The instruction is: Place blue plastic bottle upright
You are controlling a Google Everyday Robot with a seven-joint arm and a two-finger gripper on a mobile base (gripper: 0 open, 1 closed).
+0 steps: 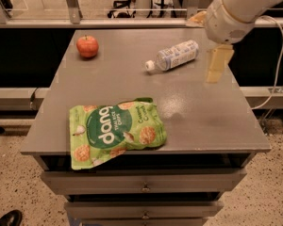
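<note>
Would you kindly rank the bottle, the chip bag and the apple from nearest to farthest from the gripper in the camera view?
1. blue plastic bottle, lying just left of the gripper, which is over the table's right side.
2. chip bag, front left.
3. apple, back-left corner.

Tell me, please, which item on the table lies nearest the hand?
The blue plastic bottle, lying beside the hand at the right edge; apple and chip bag sit farther left.
</note>
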